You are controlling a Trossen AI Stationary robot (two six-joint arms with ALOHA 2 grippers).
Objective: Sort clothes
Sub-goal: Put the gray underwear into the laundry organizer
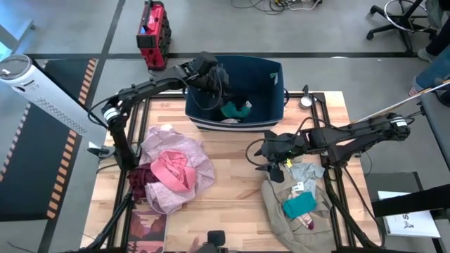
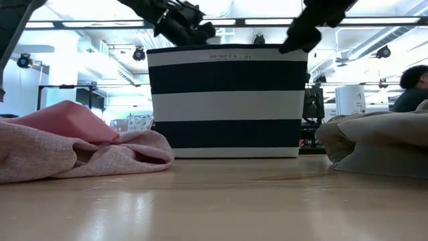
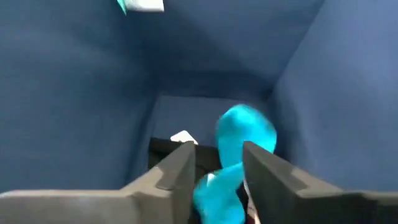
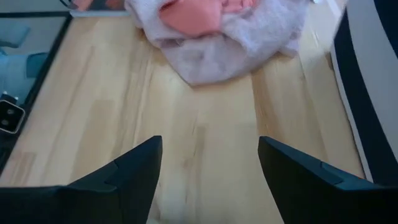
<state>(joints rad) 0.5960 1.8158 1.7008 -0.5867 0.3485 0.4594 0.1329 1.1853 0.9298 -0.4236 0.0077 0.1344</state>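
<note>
My left gripper [image 1: 211, 76] is open above the inside of the navy bin [image 1: 271, 84], near its left wall. It is just letting go of a small teal piece [image 3: 245, 134], and a black piece [image 3: 163, 149] lies on the bin floor below it; the teal piece also shows in the high view [image 1: 235, 110]. My right gripper [image 4: 210, 146] is open and empty above bare table, between two piles [image 1: 266, 158]. The left pile holds the lilac-pink garment [image 1: 193, 151], the coral pink one [image 1: 174, 169] and a maroon one [image 1: 143, 179]. The beige-khaki garment [image 1: 281, 211] lies at the right with a teal piece [image 1: 299, 205] and a grey piece [image 1: 306, 171] on it.
The striped bin [image 2: 227, 100] stands at the table's far edge. A reddish-brown camouflage-patterned cloth lies at the near left corner. Bare wood [image 1: 235, 190] lies between the two piles. A red case [image 1: 153, 31] stands on the floor beyond the table.
</note>
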